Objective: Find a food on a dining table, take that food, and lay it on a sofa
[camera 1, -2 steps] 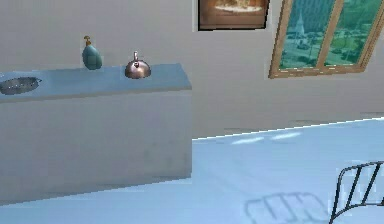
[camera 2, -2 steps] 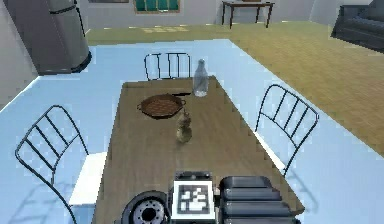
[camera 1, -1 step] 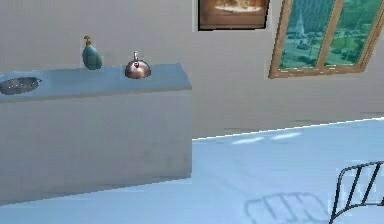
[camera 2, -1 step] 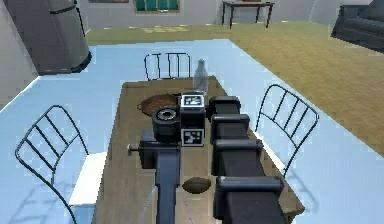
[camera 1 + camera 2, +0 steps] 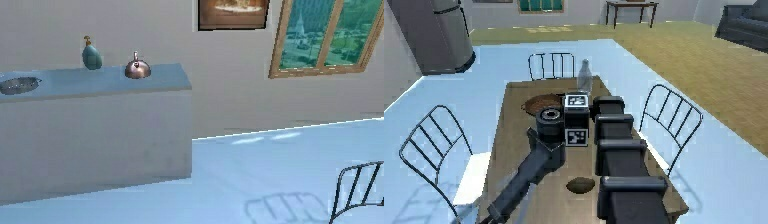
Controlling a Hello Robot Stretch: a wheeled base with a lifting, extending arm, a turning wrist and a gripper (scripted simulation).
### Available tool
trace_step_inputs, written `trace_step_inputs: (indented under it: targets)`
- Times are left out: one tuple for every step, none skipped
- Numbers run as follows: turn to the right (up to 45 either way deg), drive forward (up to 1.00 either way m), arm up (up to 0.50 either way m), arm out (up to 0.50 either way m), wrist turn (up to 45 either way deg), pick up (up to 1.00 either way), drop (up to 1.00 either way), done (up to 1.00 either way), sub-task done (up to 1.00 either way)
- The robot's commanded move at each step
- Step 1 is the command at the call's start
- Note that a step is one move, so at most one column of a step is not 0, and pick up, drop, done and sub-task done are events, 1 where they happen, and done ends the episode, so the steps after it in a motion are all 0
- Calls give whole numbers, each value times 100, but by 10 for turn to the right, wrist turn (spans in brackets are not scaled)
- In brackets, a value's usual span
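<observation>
Your gripper (image 5: pixel 509 195) showed over the wooden dining table (image 5: pixel 516 120); whether it gripped or carried anything couldn't be told. A bottle (image 5: pixel 584 75) stood at its one o'clock, with wire chairs (image 5: pixel 429 140) around.

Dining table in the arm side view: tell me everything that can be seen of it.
The dining table has a long rectangular top, brown and wood-like, running away from the camera. A clear bottle stands upright near its far end, beside a dark round dish. A small brown round thing lies nearer. A wire-backed chair stands at the far end, a second chair at the view's left and a third chair at its right. The arm reaches out above the top.
</observation>
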Motion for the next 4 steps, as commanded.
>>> trace_step_inputs:
  targets:
    - [0,0,0,0,450,0,0,0,0]
    - [0,0,0,0,450,0,0,0,0]
    - [0,0,0,0,450,0,0,0,0]
    - [0,0,0,0,60,0,0,0,0]
